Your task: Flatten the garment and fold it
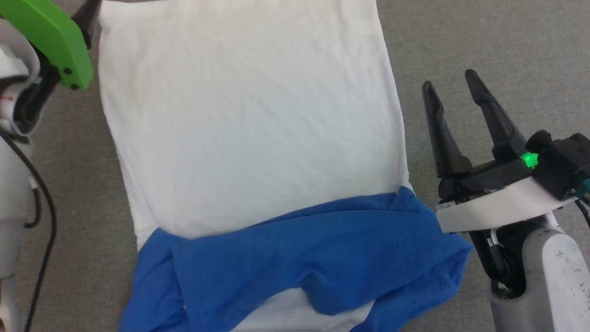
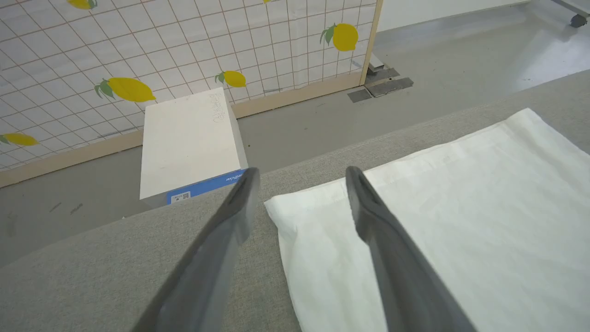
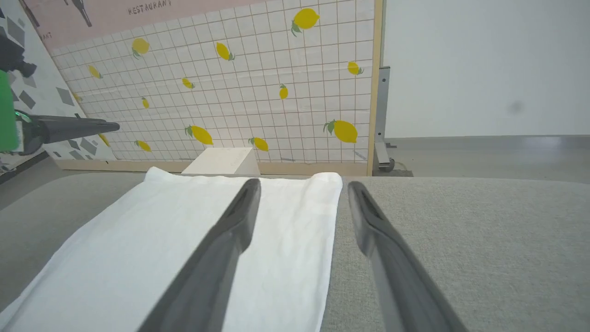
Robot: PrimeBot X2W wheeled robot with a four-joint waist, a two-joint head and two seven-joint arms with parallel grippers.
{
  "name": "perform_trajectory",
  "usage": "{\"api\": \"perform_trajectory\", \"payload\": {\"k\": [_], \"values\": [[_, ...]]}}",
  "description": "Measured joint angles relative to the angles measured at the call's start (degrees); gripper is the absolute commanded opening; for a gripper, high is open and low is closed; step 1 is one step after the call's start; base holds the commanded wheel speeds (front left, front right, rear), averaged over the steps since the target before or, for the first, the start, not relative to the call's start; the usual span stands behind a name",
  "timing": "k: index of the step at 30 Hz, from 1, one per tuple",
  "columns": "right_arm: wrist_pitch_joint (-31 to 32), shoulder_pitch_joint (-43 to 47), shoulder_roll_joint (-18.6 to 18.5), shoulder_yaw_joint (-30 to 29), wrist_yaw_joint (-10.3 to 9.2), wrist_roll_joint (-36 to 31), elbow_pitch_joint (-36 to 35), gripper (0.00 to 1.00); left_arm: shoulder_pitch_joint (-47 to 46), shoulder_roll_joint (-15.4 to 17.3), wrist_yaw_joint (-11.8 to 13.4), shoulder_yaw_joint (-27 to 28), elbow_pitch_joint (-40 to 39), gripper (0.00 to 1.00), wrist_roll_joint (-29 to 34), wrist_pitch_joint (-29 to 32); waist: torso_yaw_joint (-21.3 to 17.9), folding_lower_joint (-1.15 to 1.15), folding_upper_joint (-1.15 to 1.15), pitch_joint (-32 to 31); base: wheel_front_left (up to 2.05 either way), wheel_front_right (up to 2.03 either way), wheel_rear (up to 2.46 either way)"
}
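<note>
Condition of the garment: it lies on the grey padded surface, white body spread smooth with only light creasing. The blue sleeves are laid across its near end, one over the other, somewhat bunched at the right.

My left gripper sits at the garment's far left hem corner. Its fingers are parted and hold nothing: one is over bare surface just outside the cloth, the other over the white hem. Neither tip touches the fabric.

My right gripper is just beside the garment's right edge, level with the lower body and just above the sleeve fold. It is likewise spread and empty. In its wrist view it straddles that edge, one finger over cloth and one over surface.

Assessment: flattening appears complete and the sleeves are in, so the step in hand is the end-to-end fold.

Requirement for the next move: the left needs to pinch the hem corner it straddles. The right is well short of the matching far right corner and should reach it first, so both corners lift level.
</note>
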Motion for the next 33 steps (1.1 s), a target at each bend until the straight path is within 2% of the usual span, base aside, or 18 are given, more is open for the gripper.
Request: {"api": "perform_trajectory", "payload": {"k": [5, 11, 15, 18, 21, 22, 23, 24, 30, 33], "values": [[-2.24, -0.20, 0.01, -0.16, 0.00, 2.23, 0.70, 1.00, -3.89, 3.45, 0.58, -0.21, 2.14, 1.00, -0.81, 9.89, -3.03, 0.00, 0.00, 3.88, 0.00, 0.00, 0.00], [-4.08, -0.84, 0.01, 0.34, 0.00, 3.31, 1.12, 1.00, -6.42, 5.95, 5.05, 0.33, 2.89, 1.00, -0.86, 18.97, -6.05, 0.00, 0.00, 8.02, 0.00, 0.00, 0.00], [-4.79, -1.51, 0.02, 0.45, 0.00, 3.34, 1.74, 1.00, -6.92, 8.66, 7.93, -0.73, 2.61, 1.00, 2.21, 23.98, -7.76, 0.00, 0.00, 10.22, 0.00, 0.00, 0.00], [-5.22, -1.49, 0.00, 0.33, 0.00, 3.38, 2.21, 1.00, -7.77, 10.63, 9.28, -1.65, 1.33, 1.00, 4.74, 26.93, -8.68, 0.00, 0.00, 11.38, 0.00, 0.00, 0.00], [-5.28, -1.50, 0.02, 0.41, 0.00, 3.41, 2.64, 1.00, -7.98, 11.00, 10.29, -1.44, 0.12, 1.00, 4.69, 28.77, -9.21, 0.00, 0.00, 12.13, 0.00, 0.00, 0.00], [-5.28, -1.51, -0.01, 0.43, 0.00, 3.41, 2.74, 1.00, -7.98, 11.10, 10.37, -1.45, -0.35, 0.47, 4.67, 29.11, -9.27, 0.00, 0.00, 12.28, 0.00, 0.00, 0.00], [-5.26, -1.59, -0.01, 0.52, 0.00, 3.37, 2.82, 1.00, -7.98, 11.21, 10.48, -1.46, -0.74, 0.21, 4.67, 29.16, -9.24, 0.00, 0.00, 12.37, 0.00, 0.00, 0.00], [-5.19, -1.84, -0.01, 0.67, 0.00, 3.14, 2.87, 1.00, -7.97, 11.29, 10.56, -1.52, -1.04, 0.00, 4.67, 29.16, -9.19, 0.00, 0.00, 12.42, 0.00, 0.00, 0.00], [-2.57, -9.03, 0.01, 0.47, 0.00, 1.12, 3.48, 1.00, -7.92, 10.83, 10.16, -2.49, -2.46, 0.00, 4.19, 28.71, -8.40, 0.00, 0.00, 12.79, 0.00, 0.00, 0.00], [0.98, -16.46, 0.01, 0.05, 0.00, 0.21, 5.83, 1.00, -8.02, 10.07, 9.84, -2.75, -2.66, 0.00, 3.99, 28.02, -7.52, 0.00, 0.00, 12.94, 0.00, 0.00, 0.00]]}}
